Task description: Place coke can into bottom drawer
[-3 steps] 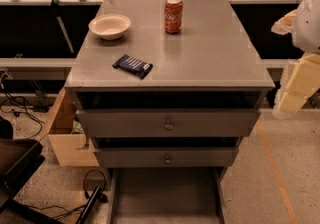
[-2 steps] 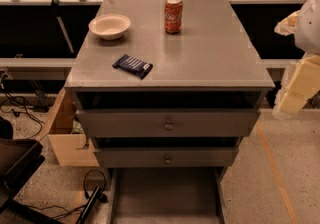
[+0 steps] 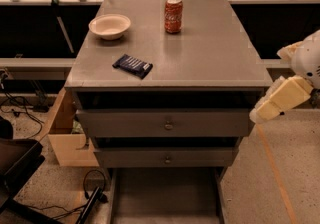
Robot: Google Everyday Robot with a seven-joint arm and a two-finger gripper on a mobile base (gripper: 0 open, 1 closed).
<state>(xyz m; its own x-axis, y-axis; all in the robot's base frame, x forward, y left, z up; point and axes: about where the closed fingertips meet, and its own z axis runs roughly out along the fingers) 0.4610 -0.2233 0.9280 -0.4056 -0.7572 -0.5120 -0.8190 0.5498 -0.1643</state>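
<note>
Speckled floor (image 3: 42,180) with loose black cables (image 3: 20,105) surrounds a grey metal cabinet (image 3: 210,63). A wooden box (image 3: 62,140) sits at its left. On the flat grey top, the coke can (image 3: 173,14) stands upright near the back edge; its white script is too small to read. A cream bowl (image 3: 109,26) sits well to its left. A dark blue snack wrapper (image 3: 132,65) lies nearer the front, its print illegible. Below two knobbed drawers (image 3: 165,124), the bottom drawer (image 3: 165,195) is pulled out. The gripper (image 3: 272,108) hangs off the cabinet's right side, beside its front corner; it is spread wide open.
</note>
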